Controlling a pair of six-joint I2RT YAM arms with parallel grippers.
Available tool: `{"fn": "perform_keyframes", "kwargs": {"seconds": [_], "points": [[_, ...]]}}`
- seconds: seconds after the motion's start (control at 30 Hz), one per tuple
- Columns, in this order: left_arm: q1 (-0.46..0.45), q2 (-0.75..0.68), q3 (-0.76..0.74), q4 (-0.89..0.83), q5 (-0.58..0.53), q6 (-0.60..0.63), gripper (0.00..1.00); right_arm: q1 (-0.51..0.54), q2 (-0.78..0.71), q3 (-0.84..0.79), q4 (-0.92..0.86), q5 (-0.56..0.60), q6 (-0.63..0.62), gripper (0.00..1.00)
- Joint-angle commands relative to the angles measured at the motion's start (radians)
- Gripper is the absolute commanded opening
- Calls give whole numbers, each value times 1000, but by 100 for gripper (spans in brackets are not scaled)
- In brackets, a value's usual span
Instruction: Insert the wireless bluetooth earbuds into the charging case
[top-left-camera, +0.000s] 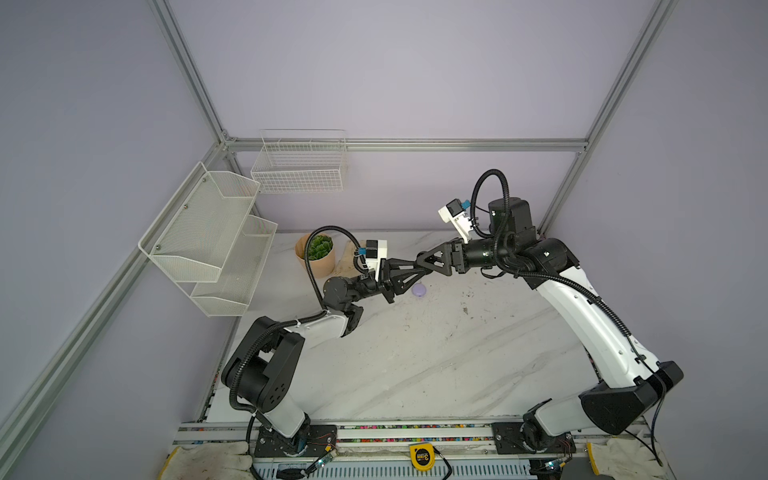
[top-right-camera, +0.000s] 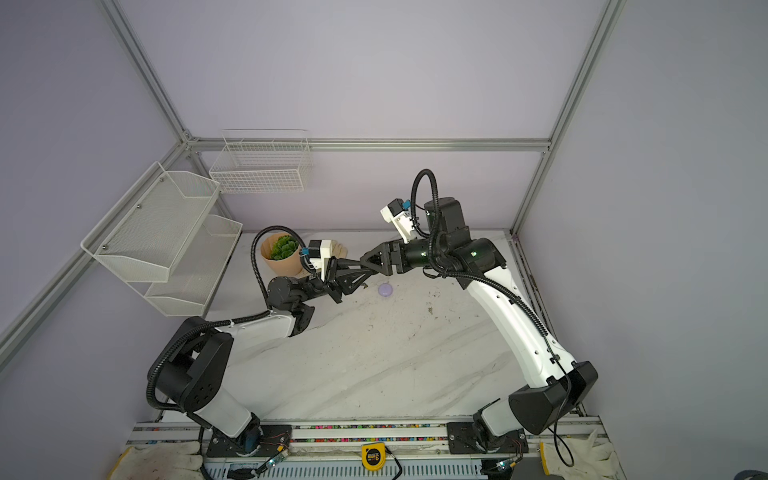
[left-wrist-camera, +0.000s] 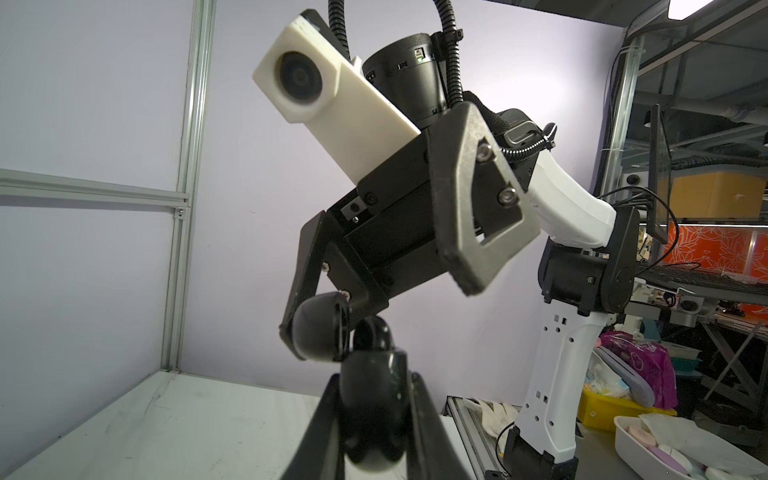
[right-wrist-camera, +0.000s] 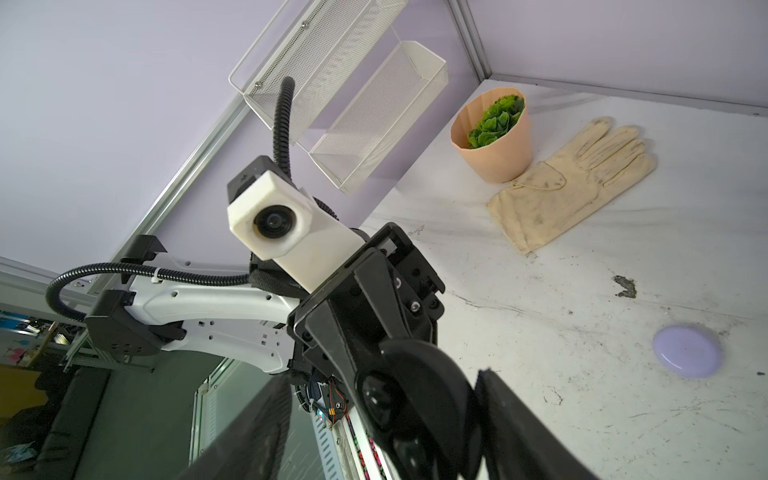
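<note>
Though tip to tip, left tool (left-wrist-camera: 372, 384) tight on black case (left-wrist-camera: 365, 428), right tool (right-wrist-camera: 384, 374) spread (tape-measure (top-left-camera: 422, 456) label illegible).

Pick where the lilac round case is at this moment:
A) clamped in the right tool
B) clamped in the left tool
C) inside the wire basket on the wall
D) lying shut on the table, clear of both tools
D: the lilac round case lies shut on the table. The left tool is shut on a black case instead, and the right tool stands open away from the lilac one.
</note>
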Motion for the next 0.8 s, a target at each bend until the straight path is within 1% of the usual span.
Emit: {"fn": "perform_keyframes", "kwargs": {"seconds": [0.0,0.17,0.37,0.47,0.57,0.67,0.77], "points": [[11,-18,0,48,-24,-7,0,4,-52,-7,44,-62,13,71],[14,-19,-9,50,-47,-14,0,3,-80,-58,103,-92,50,67],[24,-17,-27,48,-72,-19,0,4,-85,-108,119,-91,56,65],[25,-13,-38,50,-85,-24,0,4,-85,-128,121,-65,45,64],[30,-8,-49,49,-101,-46,0,4,-83,-133,121,-51,22,59],[39,-7,-72,49,-119,-60,0,5,-85,-132,134,-30,5,58],[43,-6,-80,49,-118,-81,0,3,-86,-152,154,-38,-12,54]]}}
